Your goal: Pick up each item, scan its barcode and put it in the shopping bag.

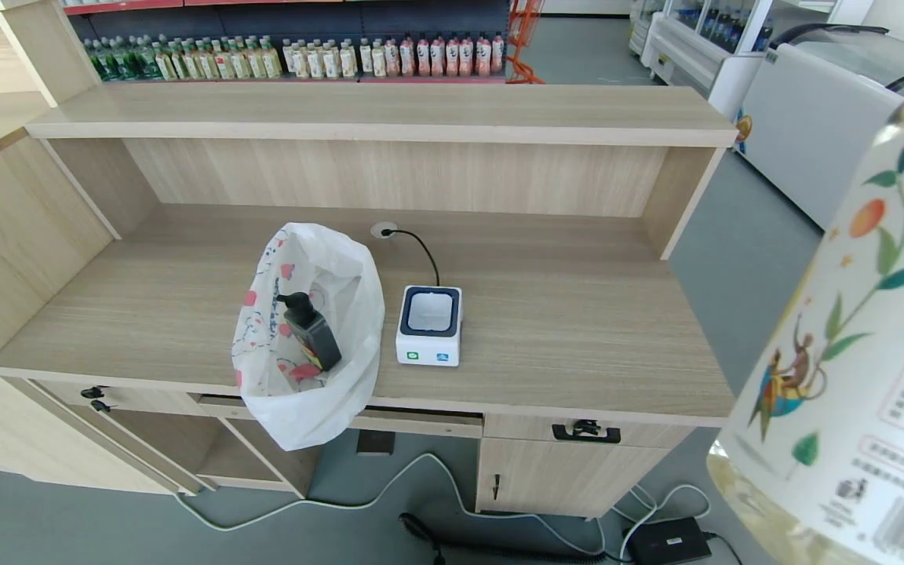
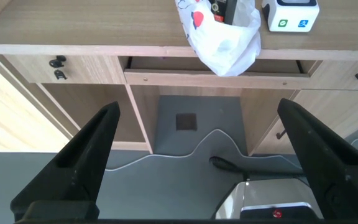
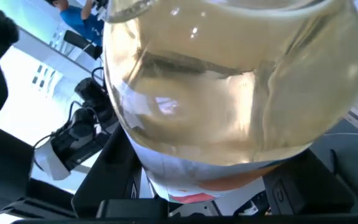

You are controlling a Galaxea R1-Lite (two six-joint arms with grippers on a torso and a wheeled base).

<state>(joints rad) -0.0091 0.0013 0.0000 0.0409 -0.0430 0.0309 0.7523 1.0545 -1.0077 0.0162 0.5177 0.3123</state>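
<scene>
A large clear bottle [image 1: 852,353] of pale yellow drink, with a white label showing leaves, fruit and a barcode, hangs close to the head camera at the right, off the counter's right end. My right gripper [image 3: 210,186] is shut on it, and its rounded base [image 3: 229,93] shows in the right wrist view. The white shopping bag [image 1: 342,298] stands open at the counter's front edge with a dark pump bottle [image 1: 312,329] inside. Just right of it sits the white barcode scanner [image 1: 429,325]. My left gripper [image 2: 199,112] is open, low in front of the counter's drawers, with nothing between its fingers [image 2: 79,168].
The wooden counter [image 1: 577,314] has a raised shelf [image 1: 381,110] behind and side walls. The scanner's black cable [image 1: 421,247] runs to a hole at the back. A shallow drawer [image 2: 216,68] sits slightly out under the bag [image 2: 222,43]. Cables and a power brick [image 1: 668,541] lie on the floor.
</scene>
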